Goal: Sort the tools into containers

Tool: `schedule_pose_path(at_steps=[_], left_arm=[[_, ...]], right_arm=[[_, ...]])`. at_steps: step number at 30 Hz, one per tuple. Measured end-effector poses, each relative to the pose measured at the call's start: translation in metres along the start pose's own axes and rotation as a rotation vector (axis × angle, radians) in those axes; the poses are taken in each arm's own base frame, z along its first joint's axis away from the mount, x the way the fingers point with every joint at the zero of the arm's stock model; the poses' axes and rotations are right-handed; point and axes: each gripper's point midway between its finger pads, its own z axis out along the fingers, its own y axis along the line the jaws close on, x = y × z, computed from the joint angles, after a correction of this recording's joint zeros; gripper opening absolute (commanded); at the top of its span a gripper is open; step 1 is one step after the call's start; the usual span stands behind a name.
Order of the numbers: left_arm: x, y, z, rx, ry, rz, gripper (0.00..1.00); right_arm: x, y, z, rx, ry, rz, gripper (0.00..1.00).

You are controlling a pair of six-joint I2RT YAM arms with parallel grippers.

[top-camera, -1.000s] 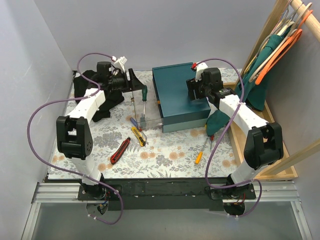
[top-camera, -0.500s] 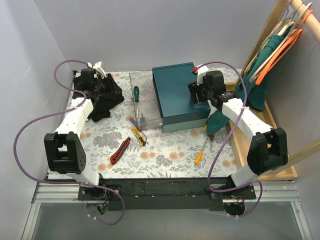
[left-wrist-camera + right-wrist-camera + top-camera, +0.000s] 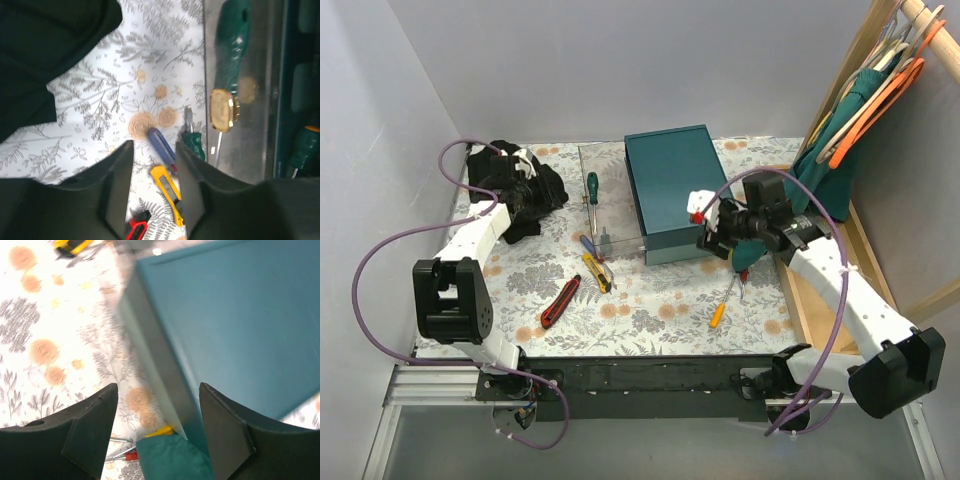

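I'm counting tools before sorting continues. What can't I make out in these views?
- Top view: screwdrivers by the box partly hidden by the right arm and teal cloth.
- Left wrist view: red utility knife cut off by the bottom edge.
- Right wrist view: yellow object mostly behind the teal cloth; box edge blurred.
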Motion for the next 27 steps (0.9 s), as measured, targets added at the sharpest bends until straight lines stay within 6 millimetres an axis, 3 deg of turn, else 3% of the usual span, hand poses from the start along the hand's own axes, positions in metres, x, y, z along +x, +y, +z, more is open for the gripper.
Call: schedule_pose_path(at_steps=[4,7,12,17,27], left_arm=[[0.021,0.008,0.011,-0.019,0.080,-0.052,0.50],[0.038,0.015,0.021,-0.034,0.140,-0.084,0.50],[0.067,0.020,0.041,-0.062,0.239,-0.116,0.46],[0.089,0.023,0.060,-0.110,0.313,-0.158,0.37],[0.103,-0.005,0.088,-0.080,0.369,-0.205,0.36]], right_arm=[[0.013,0.034,0.020,-0.079,0.026,-0.142,0.73],[0.027,0.039,0.036,-0.057,0.068,-0.223,0.73],[0.027,0.011,0.048,0.090,0.104,-0.288,0.73],[0.027,-0.027,0.063,0.223,0.152,-0.220,0.72],[0.030,-0.036,0.065,0.295,0.173,-0.120,0.73]])
